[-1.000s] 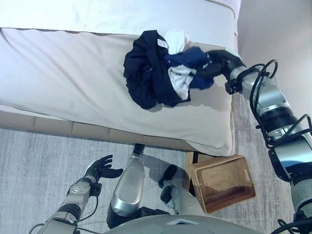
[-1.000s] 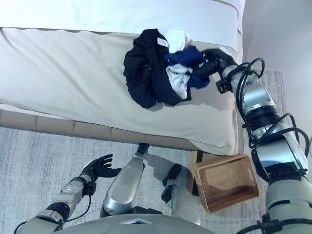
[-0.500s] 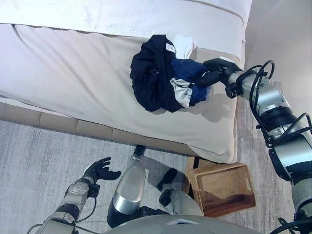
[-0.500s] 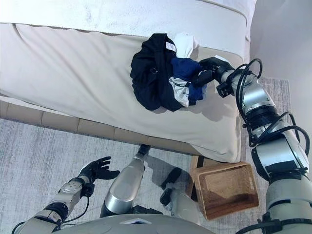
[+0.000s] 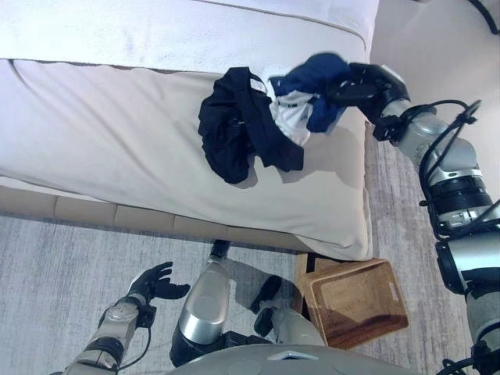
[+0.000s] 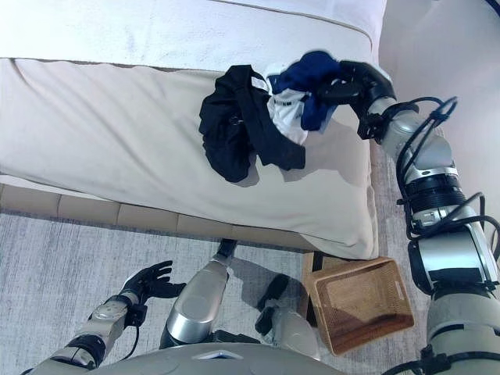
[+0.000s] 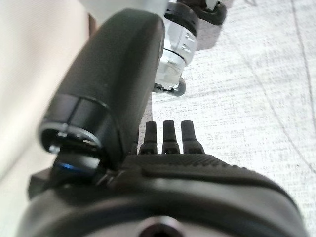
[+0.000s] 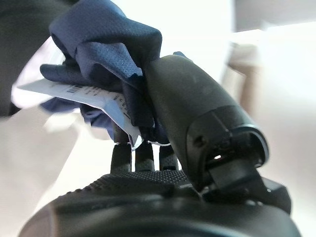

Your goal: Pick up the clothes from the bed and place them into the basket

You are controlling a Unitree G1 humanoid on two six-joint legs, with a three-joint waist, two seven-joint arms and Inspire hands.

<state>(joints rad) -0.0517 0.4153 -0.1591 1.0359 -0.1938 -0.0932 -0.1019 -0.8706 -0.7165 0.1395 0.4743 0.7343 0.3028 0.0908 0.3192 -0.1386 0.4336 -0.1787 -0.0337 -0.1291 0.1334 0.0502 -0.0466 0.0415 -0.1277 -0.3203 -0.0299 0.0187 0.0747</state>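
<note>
A pile of dark navy clothes [image 5: 238, 129] lies on the beige bed [image 5: 117, 141] near its right end. My right hand [image 5: 361, 83] is shut on a blue and white garment [image 5: 308, 90], which hangs lifted a little above the bed, still touching the pile. In the right wrist view the blue cloth [image 8: 106, 49] is pinched between thumb and fingers, with a white label showing. A brown wicker basket [image 5: 355, 301] stands on the rug below the bed's right corner. My left hand [image 5: 152, 283] hangs low over the rug at lower left, fingers relaxed and holding nothing.
A white cover [image 5: 156, 27] lies along the far side of the bed. Grey rug [image 5: 55, 266] runs in front of the bed. Pale floor lies to the right of the bed.
My right hand has risen, pulling the blue and white garment up off the pile. The camera has shifted slightly.
</note>
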